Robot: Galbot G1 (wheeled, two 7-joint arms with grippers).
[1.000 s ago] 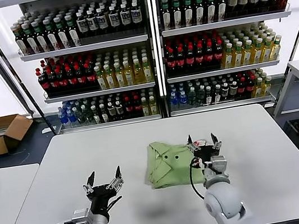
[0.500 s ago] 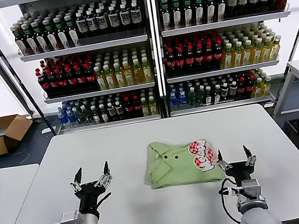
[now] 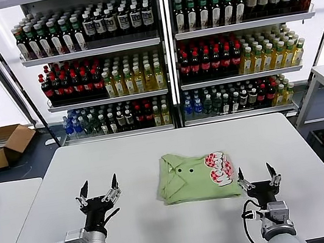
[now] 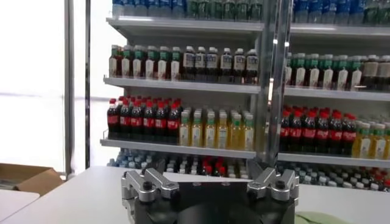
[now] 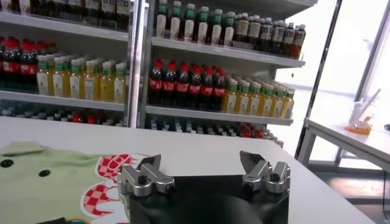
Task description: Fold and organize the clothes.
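- Now: polo shirt (image 3: 196, 176), light green, lies folded into a compact rectangle at mid-table (image 3: 125, 158), collar and red-and-white chest print facing up.
- Right gripper (image 3: 258, 173): a second ago over the shirt's print edge; since withdrawn to the near side of the shirt, just beside its corner, fingers spread apart, empty.
- Left gripper (image 3: 98, 188): well apart from the shirt, fingers spread, empty, slightly drawn back.
- Judgement: both arms have released and retreated; folding looks complete.
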